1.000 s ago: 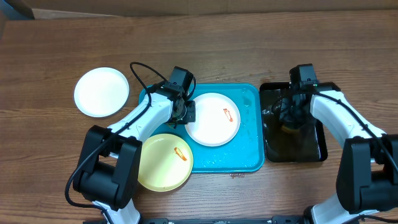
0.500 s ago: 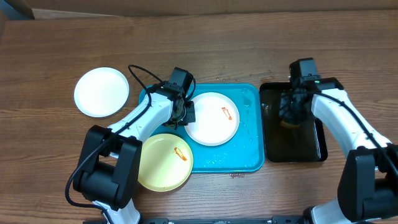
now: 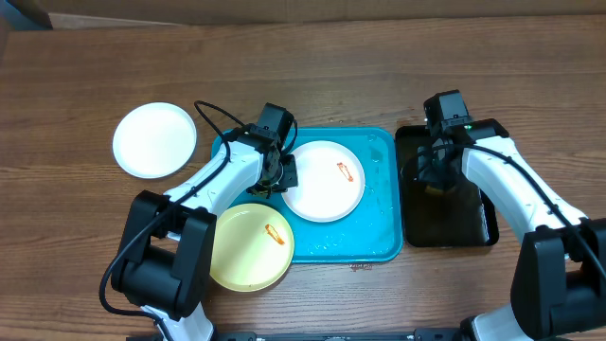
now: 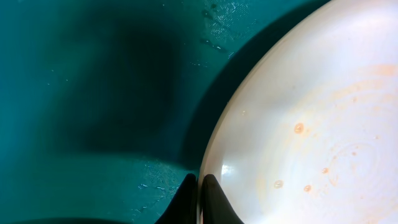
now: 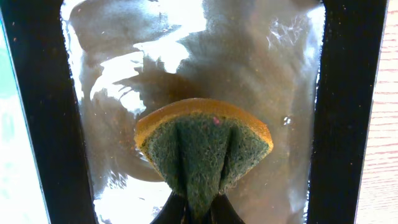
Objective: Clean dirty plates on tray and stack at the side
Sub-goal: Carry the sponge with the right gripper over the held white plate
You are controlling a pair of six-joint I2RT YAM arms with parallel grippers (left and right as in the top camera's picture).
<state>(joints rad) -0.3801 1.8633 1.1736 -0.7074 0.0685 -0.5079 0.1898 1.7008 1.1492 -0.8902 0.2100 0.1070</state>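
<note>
On the turquoise tray (image 3: pixel 379 239) lies a white plate (image 3: pixel 324 182) with an orange-red smear. My left gripper (image 3: pixel 287 173) is shut on its left rim; in the left wrist view the black fingertips (image 4: pixel 188 193) pinch the plate's edge (image 4: pixel 311 124) over the tray floor (image 4: pixel 93 93). A pale yellow plate (image 3: pixel 248 246), also smeared, overlaps the tray's front left corner. Another white plate (image 3: pixel 154 139) rests on the table to the left. My right gripper (image 3: pixel 437 178) hangs over the black tray and is shut on a green and orange sponge (image 5: pixel 205 146).
The black tray (image 3: pixel 483 227) stands right of the turquoise one and holds shiny water (image 5: pixel 205 56); its dark rims (image 5: pixel 37 124) frame the sponge. Droplets lie on the turquoise tray's floor. Brown wooden tabletop (image 3: pixel 379 76) stretches behind both trays.
My right arm has risen a little over the black tray, carrying the sponge. The left arm and all the plates stay where they were.
</note>
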